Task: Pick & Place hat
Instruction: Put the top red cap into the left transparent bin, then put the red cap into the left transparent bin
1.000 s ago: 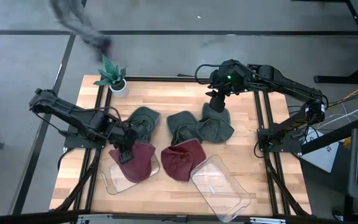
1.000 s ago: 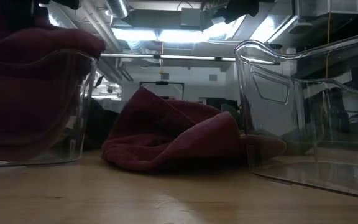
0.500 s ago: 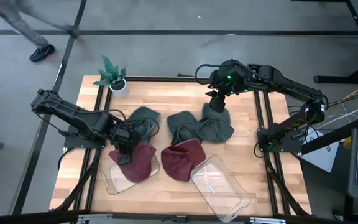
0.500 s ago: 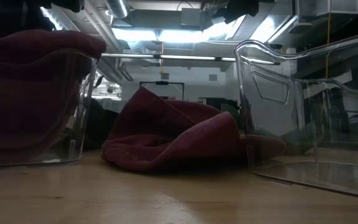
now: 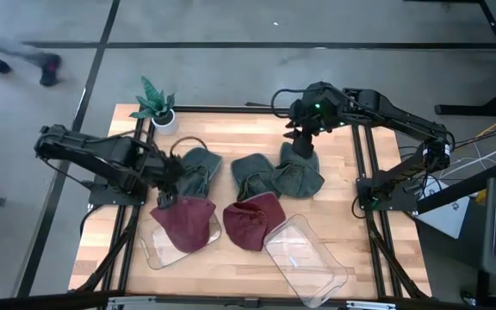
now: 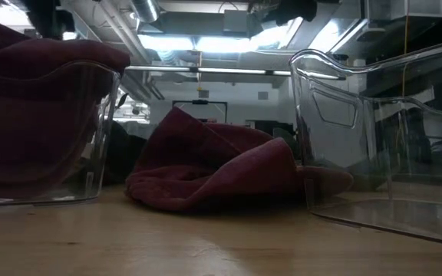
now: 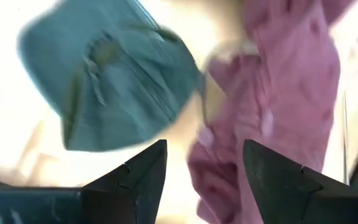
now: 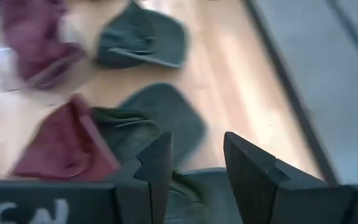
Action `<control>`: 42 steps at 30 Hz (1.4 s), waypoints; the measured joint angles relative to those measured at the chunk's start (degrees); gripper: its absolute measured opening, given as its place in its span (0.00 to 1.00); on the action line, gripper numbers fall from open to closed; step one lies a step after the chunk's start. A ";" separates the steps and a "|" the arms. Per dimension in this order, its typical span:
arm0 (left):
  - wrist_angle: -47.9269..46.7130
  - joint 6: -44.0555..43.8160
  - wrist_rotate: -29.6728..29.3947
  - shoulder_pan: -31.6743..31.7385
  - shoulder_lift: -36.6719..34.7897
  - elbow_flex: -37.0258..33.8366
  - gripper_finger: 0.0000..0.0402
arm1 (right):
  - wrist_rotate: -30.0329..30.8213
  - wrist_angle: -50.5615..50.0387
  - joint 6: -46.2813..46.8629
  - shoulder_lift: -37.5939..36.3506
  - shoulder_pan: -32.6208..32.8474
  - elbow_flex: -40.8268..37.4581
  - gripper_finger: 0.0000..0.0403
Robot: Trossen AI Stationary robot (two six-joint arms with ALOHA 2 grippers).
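A maroon hat [image 5: 188, 226] [image 6: 37, 115] lies in the clear bin [image 5: 158, 254] at the near left, bulging over its rim. My left gripper [image 5: 172, 191] [image 7: 204, 165] hovers open above that hat's far edge, beside a green hat [image 5: 198, 168] [image 7: 110, 81] lying on the table. A second maroon hat [image 5: 252, 222] [image 6: 213, 169] lies crumpled on the table's middle. My right gripper [image 5: 300, 142] [image 8: 194, 165] stands high over the far right with a green hat [image 5: 300, 176] under it. My right gripper has nothing between its two fingers, which slant down from the far side. The hat lies on the table below them.
Another green hat [image 5: 250, 176] [image 8: 166, 118] lies on the table's middle, touching the second maroon hat. A second clear bin [image 5: 308, 258] [image 6: 374, 130] stands tilted at the near right. A small potted plant [image 5: 158, 105] is at the far left corner.
My left gripper has opened and let go of the maroon hat, then risen and drawn back toward the table's far left. The hat has stayed in the bin, settled over its rim.
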 joint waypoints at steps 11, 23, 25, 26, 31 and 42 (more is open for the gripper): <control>19.35 8.46 -11.74 1.39 -6.36 2.07 0.50 | -5.65 0.00 2.49 3.94 4.96 0.00 0.36; 33.07 10.49 -12.57 1.37 -5.43 2.07 0.48 | -5.66 -1.45 -1.77 9.14 12.96 -5.70 0.36; 33.12 10.40 -12.59 1.35 -4.94 2.05 0.49 | -5.59 -0.24 -1.35 8.89 13.43 -9.99 0.36; 33.00 10.40 -12.57 1.32 -4.70 2.05 0.49 | -5.57 0.27 -0.60 8.75 13.65 -12.08 0.36; 33.08 10.43 -12.59 1.31 -3.04 2.05 0.48 | -5.64 8.34 3.69 7.59 14.69 -20.27 0.36; 33.22 11.78 -12.25 1.35 1.31 2.05 0.48 | -5.02 19.84 5.37 7.42 15.89 -25.76 0.36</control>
